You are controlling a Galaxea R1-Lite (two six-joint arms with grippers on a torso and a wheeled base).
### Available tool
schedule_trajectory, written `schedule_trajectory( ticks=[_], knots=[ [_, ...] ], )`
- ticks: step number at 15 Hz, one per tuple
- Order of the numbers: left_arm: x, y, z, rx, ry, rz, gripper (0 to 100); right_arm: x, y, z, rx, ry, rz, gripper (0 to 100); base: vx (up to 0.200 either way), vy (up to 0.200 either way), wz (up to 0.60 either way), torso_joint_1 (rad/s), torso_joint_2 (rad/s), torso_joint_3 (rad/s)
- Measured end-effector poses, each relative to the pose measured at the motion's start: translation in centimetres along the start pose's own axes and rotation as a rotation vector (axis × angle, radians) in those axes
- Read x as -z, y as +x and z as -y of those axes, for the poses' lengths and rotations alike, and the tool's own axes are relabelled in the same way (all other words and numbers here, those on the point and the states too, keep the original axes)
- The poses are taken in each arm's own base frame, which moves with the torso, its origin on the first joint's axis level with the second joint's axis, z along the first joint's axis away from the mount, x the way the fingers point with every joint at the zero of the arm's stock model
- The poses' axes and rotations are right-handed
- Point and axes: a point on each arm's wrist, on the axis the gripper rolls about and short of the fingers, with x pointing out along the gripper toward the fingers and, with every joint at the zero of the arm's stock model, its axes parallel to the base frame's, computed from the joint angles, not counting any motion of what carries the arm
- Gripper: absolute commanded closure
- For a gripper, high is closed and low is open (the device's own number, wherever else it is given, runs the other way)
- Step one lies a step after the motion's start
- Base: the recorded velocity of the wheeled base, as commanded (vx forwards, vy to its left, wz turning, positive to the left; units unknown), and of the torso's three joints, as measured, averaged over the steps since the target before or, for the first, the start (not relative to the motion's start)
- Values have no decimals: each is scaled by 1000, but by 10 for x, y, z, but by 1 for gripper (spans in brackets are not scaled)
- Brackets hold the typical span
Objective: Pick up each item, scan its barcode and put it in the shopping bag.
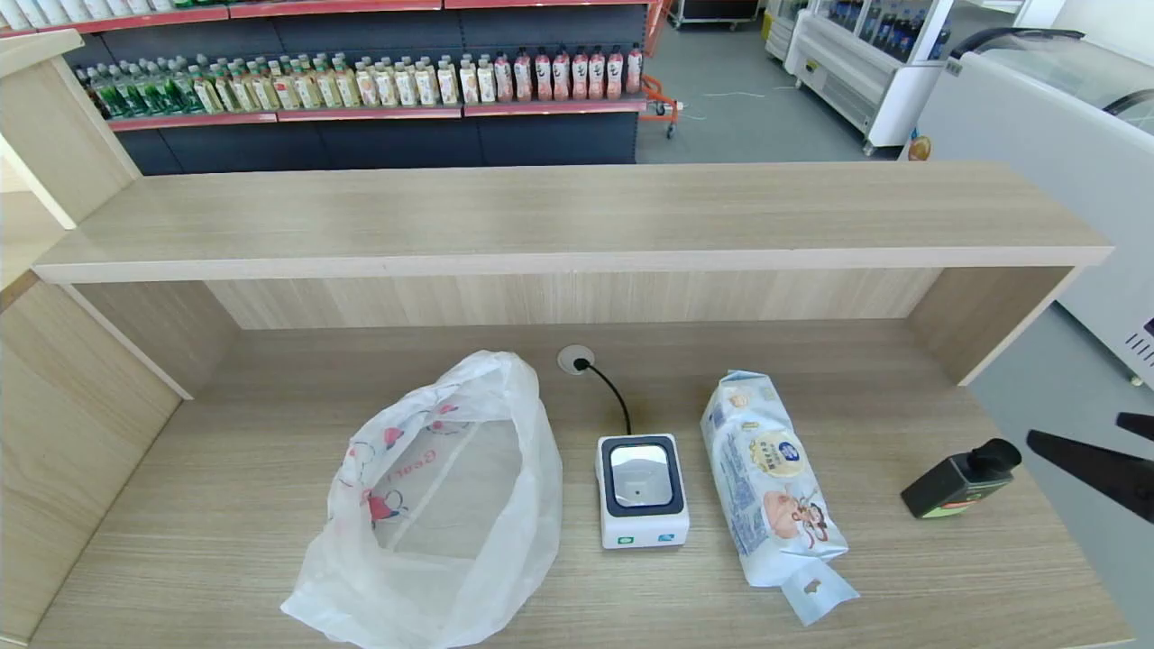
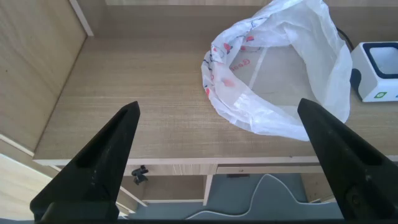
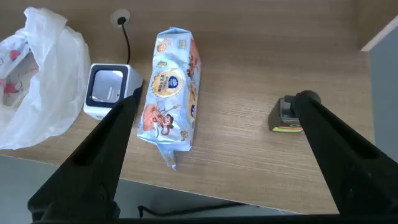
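Red lettering on the shopping bag point(image 1: 541, 487) and print on the blue packet point(image 1: 771, 478), none legible.

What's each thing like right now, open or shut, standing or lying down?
shopping bag: open, looks empty
scanner: window facing up, cable attached
blue packet: lying flat, looks sealed
dark bottle: lying down, cap on
left gripper: open, empty
right gripper: open, empty

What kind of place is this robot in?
Most likely a shop's checkout counter: rows of drink bottles fill the shelves behind, a barcode scanner sits on the counter, and an open shopping bag lies beside it.
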Motion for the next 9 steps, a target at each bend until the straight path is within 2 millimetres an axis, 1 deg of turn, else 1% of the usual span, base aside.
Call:
schedule_trajectory(
  ticks=[2,4,6,9],
  knots=[
    [0,0,0,0,0,0,0,-3,31,8,-43,28,-78,0,0,0,0,0,0,0],
    [0,0,0,0,0,0,0,3,61,15,-95,63,-173,0,0,0,0,0,0,0],
    [0,0,0,1,0,0,0,9,83,16,-175,100,-240,0,0,0,0,0,0,0],
    [0,0,0,0,0,0,0,20,108,15,-222,122,-326,0,0,0,0,0,0,0]
  ],
)
